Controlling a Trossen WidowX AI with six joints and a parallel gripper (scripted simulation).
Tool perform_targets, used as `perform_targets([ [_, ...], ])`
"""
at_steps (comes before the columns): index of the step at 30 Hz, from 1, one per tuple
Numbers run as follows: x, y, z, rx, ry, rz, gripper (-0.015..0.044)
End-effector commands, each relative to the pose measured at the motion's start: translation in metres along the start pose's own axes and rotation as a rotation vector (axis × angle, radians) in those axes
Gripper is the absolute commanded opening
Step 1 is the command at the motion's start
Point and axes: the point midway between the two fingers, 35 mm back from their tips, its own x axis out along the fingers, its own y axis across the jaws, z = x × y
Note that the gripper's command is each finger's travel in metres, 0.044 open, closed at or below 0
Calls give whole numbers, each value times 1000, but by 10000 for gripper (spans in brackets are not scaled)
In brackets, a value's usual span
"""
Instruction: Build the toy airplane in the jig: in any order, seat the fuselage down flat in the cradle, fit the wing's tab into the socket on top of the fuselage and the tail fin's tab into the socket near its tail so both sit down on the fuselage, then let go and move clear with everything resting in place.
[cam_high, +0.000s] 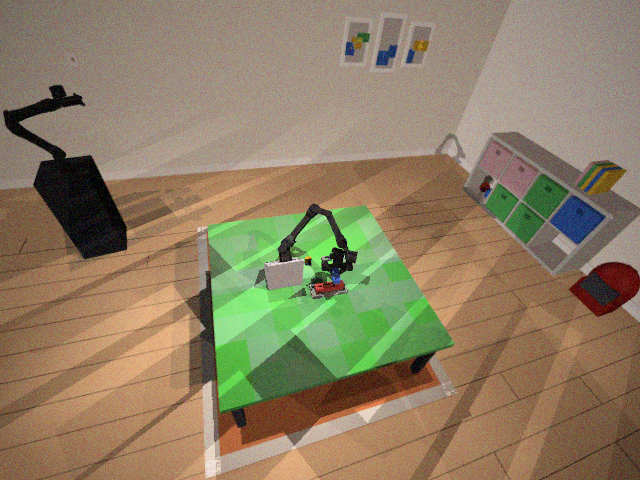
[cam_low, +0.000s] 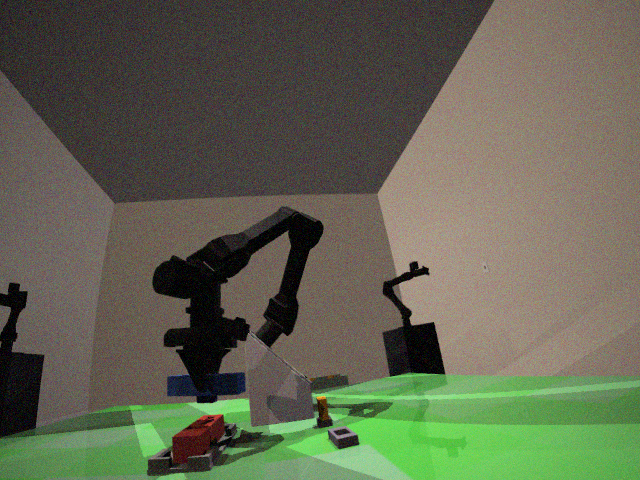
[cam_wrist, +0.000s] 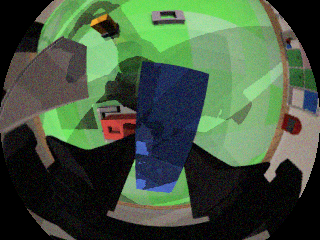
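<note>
The red fuselage (cam_high: 325, 287) (cam_low: 188, 448) (cam_wrist: 107, 123) lies level in the grey cradle (cam_high: 338, 293) (cam_low: 200, 461). My gripper (cam_high: 336, 272) (cam_low: 205, 388) (cam_wrist: 162, 139) is shut on the blue wing (cam_high: 336, 279) (cam_low: 231, 383) (cam_wrist: 172, 100). It holds the wing level, with its tab pointing down, above the table and clear of the fuselage. In the exterior view a gap shows between tab and fuselage. The wing hides part of the fuselage in the wrist view. The orange tail fin (cam_high: 308, 260) (cam_low: 322, 405) (cam_wrist: 101, 23) stands upright on a dark base, apart from the cradle.
A pale upright panel (cam_high: 284, 274) (cam_low: 276, 408) (cam_wrist: 55, 80) stands on the green table (cam_high: 279, 356) beside the arm's base, left of the cradle in the top view. A small grey block with a square hole (cam_low: 347, 443) (cam_wrist: 167, 21) lies near the tail fin.
</note>
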Motion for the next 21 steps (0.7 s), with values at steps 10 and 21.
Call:
perform_targets([
  [10,7,7,-24,-177,-14,-3,105],
  [21,7,7,-24,-177,-14,-3,195],
])
